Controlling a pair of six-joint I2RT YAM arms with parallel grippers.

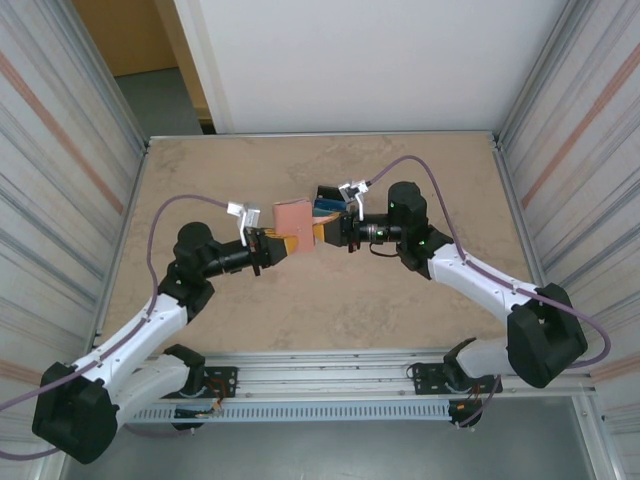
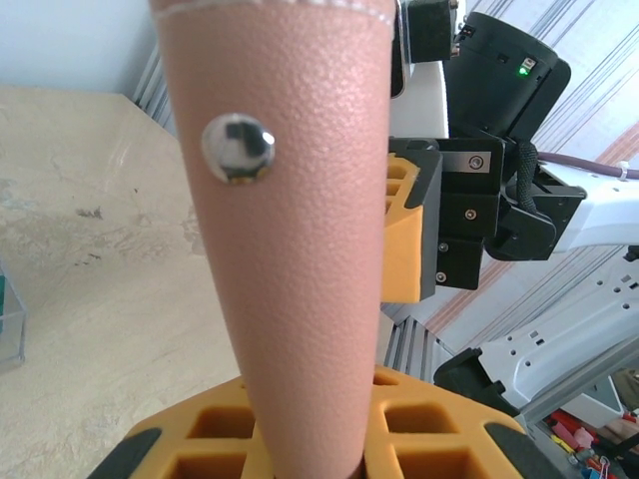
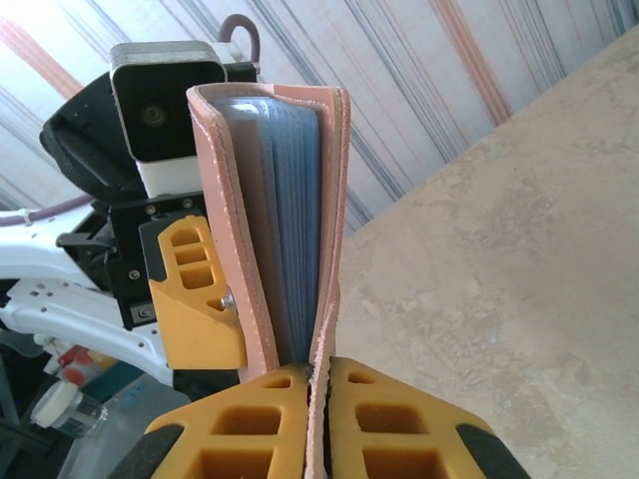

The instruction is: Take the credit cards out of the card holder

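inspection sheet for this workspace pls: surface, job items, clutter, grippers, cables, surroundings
surface: beige marbled table, no marks seen
job's things: salmon-brown card holder held up between both arms, nearly folded, blue-grey pockets showing inside; a clear box with something blue-green in it appears to lie on the table just behind it
clutter: nothing seen
grippers: left gripper shut on the card holder's lower end; right gripper fingers shut on one flap's edge
cables: purple-grey cables loop off each wrist, apart from the card holder
surroundings: ribbed panel walls on both sides, white board behind, mounting rail at the near edge
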